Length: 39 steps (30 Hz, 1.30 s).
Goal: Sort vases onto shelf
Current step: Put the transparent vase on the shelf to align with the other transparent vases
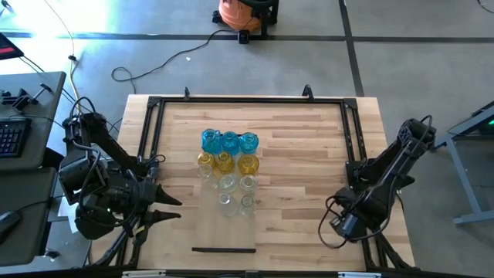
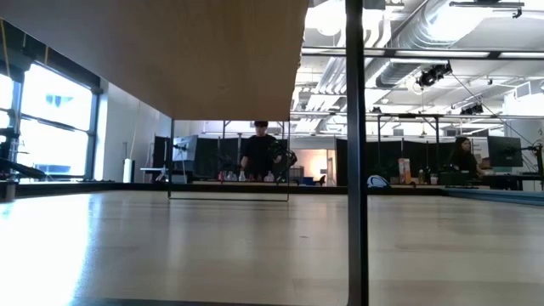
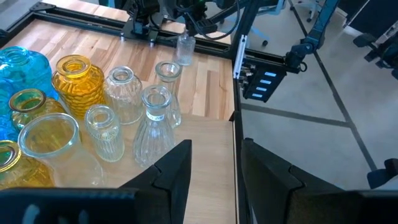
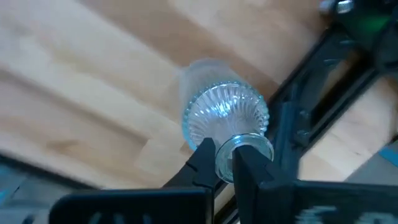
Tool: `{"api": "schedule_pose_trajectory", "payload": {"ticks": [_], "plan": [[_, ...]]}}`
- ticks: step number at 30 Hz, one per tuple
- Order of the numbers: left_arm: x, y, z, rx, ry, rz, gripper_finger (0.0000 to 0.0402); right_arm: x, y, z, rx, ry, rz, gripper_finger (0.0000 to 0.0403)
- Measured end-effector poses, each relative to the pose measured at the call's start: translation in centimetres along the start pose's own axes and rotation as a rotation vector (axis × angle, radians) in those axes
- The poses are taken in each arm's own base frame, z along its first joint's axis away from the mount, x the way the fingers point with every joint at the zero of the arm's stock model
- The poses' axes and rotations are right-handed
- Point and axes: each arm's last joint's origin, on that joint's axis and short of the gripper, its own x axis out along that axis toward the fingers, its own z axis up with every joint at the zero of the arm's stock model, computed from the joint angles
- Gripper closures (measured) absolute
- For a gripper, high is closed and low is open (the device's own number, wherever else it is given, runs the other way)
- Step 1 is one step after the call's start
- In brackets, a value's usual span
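Blue, yellow and clear vases stand in a tight cluster on the pale shelf panel, which is raised well above the table with a dark strip at its near end. The left wrist view shows the same yellow and clear vases. My left gripper hovers open at the table's left, aimed at the cluster. My right gripper points down by the table's right rail, shut on one clear ribbed vase. In the high view the arm hides that vase. My right gripper pinches the clear vase's rim between its two fingers, one inside the mouth and one outside. The fingers come from above, pointing down. The vase stays upright below them, beside the black rail; whether its base is on the table cannot be told.
A black frame rail runs round the tabletop; the held vase is close to its right side. Bare wood lies between the cluster and the right arm. In the low view a dark post stands close by, and a person stands far behind.
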Motion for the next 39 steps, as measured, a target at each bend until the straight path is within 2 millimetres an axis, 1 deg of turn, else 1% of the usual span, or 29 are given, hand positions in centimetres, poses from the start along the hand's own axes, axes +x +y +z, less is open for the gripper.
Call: {"api": "schedule_pose_trajectory", "payload": {"ticks": [4,8,13,18,24,26,30,33,36,39], "plan": [[0.0,0.0,0.0,0.002,0.0,0.0,0.0273,-1.4,0.8,-0.1,-0.012,0.018,0.073,0.0397],[0.0,0.0,0.0,0.016,-0.002,0.003,0.0273,-2.8,1.3,0.1,-0.035,0.017,0.102,0.0399],[0.0,0.0,0.0,0.019,-0.004,0.005,0.0273,-4.8,2.8,0.3,-0.102,0.024,0.132,0.0401],[0.0,0.0,0.0,0.018,-0.005,0.005,0.0273,-7.3,5.0,1.0,-0.194,0.033,0.163,0.0402],[0.0,0.0,0.0,0.019,-0.005,0.006,0.0273,-10.4,7.8,2.3,-0.323,0.078,0.108,0.0402],[0.0,0.0,0.0,0.019,-0.005,0.006,0.0273,-11.4,9.0,2.7,-0.379,0.083,0.148,0.0402],[0.0,0.0,0.0,0.021,-0.005,0.006,0.0273,-13.8,11.2,3.6,-0.447,0.031,0.266,0.0402],[0.1,-0.1,-0.1,0.022,-0.003,0.007,0.0273,-15.3,12.4,4.4,-0.476,-0.06,0.322,0.0402],[0.5,-0.1,-0.5,0.036,0.007,0.017,0.0273,-16.6,13.1,5.2,-0.502,-0.131,0.372,0.0403],[1.1,-0.1,-1.4,0.037,0.026,0.036,0.0273,-17.6,13.4,5.8,-0.516,-0.192,0.411,0.0403]]}}
